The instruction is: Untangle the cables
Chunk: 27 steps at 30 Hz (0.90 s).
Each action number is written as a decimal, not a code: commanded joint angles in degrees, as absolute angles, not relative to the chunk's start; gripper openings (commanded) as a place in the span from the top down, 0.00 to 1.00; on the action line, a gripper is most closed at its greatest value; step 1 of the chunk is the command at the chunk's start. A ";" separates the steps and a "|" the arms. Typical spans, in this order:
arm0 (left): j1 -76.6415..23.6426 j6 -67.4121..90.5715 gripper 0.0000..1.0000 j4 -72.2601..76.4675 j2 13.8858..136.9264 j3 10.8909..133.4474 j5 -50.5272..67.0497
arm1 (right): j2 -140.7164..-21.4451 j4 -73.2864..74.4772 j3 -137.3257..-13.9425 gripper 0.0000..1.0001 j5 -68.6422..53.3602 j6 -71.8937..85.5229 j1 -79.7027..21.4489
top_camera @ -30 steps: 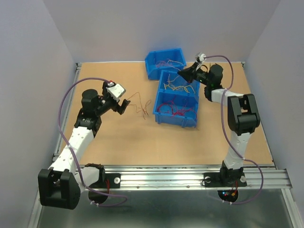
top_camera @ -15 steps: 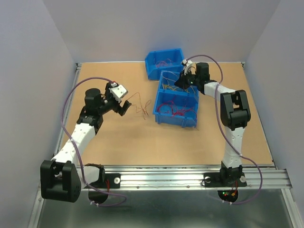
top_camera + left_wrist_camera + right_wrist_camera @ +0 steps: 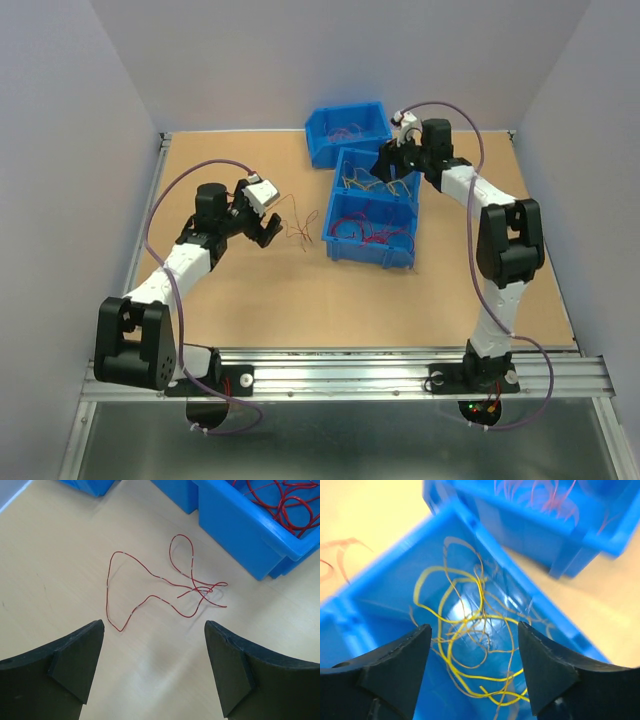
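Observation:
A loose tangle of thin red cables (image 3: 300, 228) lies on the table left of the bins. In the left wrist view these red cables (image 3: 165, 582) lie just ahead of my left gripper (image 3: 154, 626), which is open and empty; from above, the left gripper (image 3: 267, 230) sits close to their left side. My right gripper (image 3: 388, 160) hovers over the middle blue bin (image 3: 412, 190). It is open, nothing between its fingers, with yellow and orange cables (image 3: 470, 640) heaped below the right gripper (image 3: 474, 627). More red cables (image 3: 372, 233) fill the near bin.
Three blue bins stand in a row at the back centre: the far bin (image 3: 318, 140) with reddish wires, the middle bin, and the near bin (image 3: 368, 255). The near bin's wall (image 3: 240, 535) rises just right of the loose cables. Walls enclose the table.
The right gripper has opened over the middle bin after being shut a second ago. The left arm has swung right, bringing its open gripper closer to the loose red cables.

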State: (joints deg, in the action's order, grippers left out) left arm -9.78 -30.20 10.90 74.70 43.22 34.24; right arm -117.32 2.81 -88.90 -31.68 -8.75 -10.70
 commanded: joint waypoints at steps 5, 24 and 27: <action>-10.54 -30.41 0.08 13.71 77.34 47.28 34.63 | -102.49 1.32 -85.44 0.07 -30.32 -7.03 -13.44; 7.11 -13.72 0.08 21.79 75.59 47.28 34.01 | -110.91 10.80 -90.43 0.01 -16.01 -19.33 -40.42; 8.70 -12.40 0.08 22.58 75.41 46.93 34.28 | -115.56 13.62 -95.00 0.01 -8.46 -19.78 -43.85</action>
